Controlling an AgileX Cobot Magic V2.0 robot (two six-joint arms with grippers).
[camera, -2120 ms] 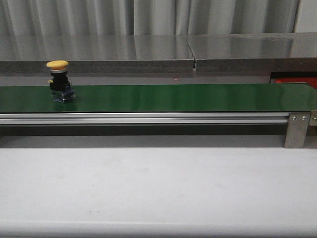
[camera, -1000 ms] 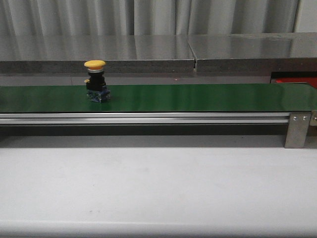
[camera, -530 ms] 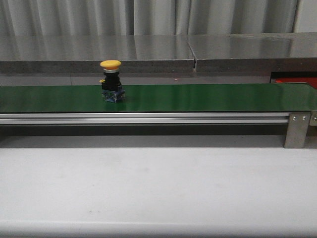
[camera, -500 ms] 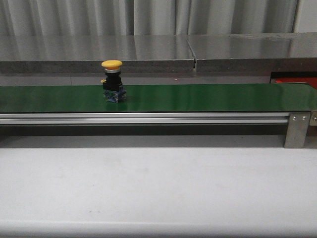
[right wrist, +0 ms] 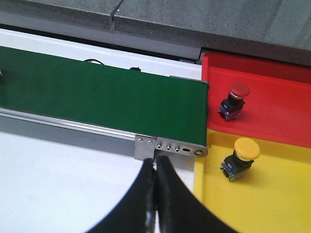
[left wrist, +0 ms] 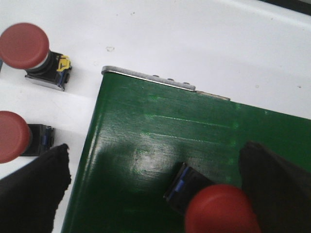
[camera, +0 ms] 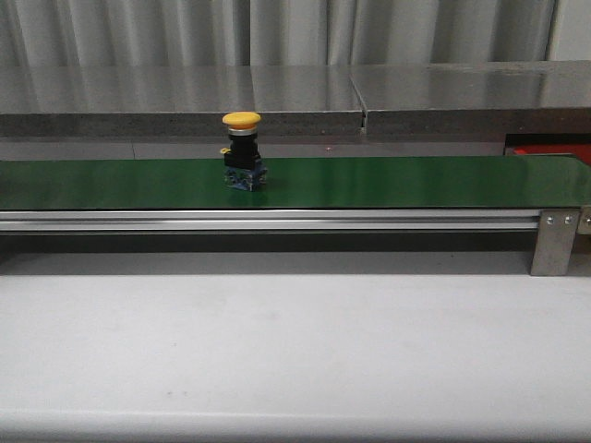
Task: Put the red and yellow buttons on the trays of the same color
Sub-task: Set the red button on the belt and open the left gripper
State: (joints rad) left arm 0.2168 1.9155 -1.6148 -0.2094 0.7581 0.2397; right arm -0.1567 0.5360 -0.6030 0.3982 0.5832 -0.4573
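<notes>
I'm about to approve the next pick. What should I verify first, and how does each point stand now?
1. Yellow mushroom-head button upright on the long green belt: ok.
2. Left gripper open: ok.
3. Red round button sits between the left fingers: ok.
4. Right gripper open for a pick: not ok, it is shut.
5. Flat yellow tray has bare room: ok.

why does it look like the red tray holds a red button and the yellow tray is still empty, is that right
Not quite. The right wrist view shows the red tray holding a red button, but the yellow tray is not empty: a yellow button already sits on it.
</notes>
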